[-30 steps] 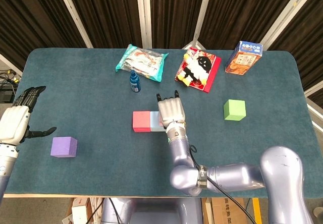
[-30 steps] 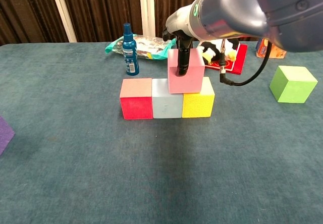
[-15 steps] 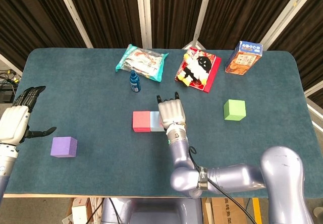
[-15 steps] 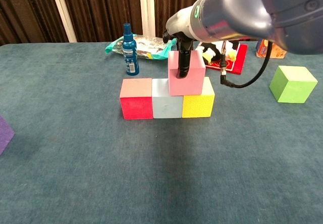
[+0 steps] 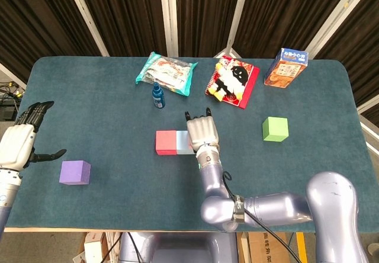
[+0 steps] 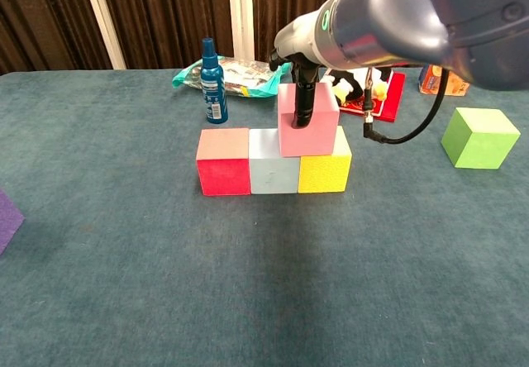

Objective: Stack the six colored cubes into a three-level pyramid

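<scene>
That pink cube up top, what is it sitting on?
The pink cube sits across the light blue cube and yellow cube of the bottom row, with the right hand gripping it. The hand covers its top, and from overhead hides the yellow cube.

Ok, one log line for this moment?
right hand holds pink cube on light-blue/yellow base | left hand open | green cube, purple cube unplaced

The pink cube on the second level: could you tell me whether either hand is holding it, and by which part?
The right hand grips the pink cube from above, a finger down its front face. The left hand holds nothing.
</scene>
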You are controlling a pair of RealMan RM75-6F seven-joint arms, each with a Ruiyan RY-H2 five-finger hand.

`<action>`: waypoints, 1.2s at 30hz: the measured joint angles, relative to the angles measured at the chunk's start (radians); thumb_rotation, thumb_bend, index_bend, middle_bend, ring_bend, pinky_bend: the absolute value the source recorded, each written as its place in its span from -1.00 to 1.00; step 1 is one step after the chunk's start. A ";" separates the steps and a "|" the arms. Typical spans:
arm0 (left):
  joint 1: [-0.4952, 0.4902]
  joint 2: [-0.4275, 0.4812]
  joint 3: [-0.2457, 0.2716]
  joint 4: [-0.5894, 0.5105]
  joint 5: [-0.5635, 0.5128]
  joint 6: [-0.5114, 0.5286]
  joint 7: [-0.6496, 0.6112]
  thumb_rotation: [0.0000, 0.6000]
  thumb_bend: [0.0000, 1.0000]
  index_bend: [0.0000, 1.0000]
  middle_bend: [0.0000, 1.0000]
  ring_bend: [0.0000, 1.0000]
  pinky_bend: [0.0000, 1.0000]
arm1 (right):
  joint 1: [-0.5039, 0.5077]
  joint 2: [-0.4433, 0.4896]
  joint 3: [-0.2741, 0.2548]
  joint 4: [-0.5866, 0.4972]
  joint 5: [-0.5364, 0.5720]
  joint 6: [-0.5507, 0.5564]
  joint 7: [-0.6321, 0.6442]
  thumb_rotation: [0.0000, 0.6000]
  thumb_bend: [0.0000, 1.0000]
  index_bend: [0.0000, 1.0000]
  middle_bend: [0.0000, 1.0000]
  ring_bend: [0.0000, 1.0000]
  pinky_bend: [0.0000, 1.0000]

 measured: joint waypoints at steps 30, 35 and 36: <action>0.002 0.005 -0.002 -0.002 0.003 0.005 -0.006 1.00 -0.72 -1.00 -0.89 -0.93 -0.82 | -0.014 0.001 -0.006 -0.017 -0.013 -0.013 0.020 1.00 -0.36 -1.00 -0.71 -0.60 -1.00; 0.002 0.005 -0.002 -0.003 0.004 0.004 -0.006 1.00 -0.72 -1.00 -0.89 -0.93 -0.82 | -0.016 0.004 -0.006 -0.025 -0.014 -0.012 0.024 1.00 -0.36 -1.00 -0.82 -0.69 -1.00; 0.002 0.005 -0.002 -0.003 0.004 0.004 -0.006 1.00 -0.72 -1.00 -0.89 -0.93 -0.82 | -0.016 0.005 -0.006 -0.027 -0.013 -0.012 0.024 1.00 -0.36 -1.00 -0.85 -0.73 -1.00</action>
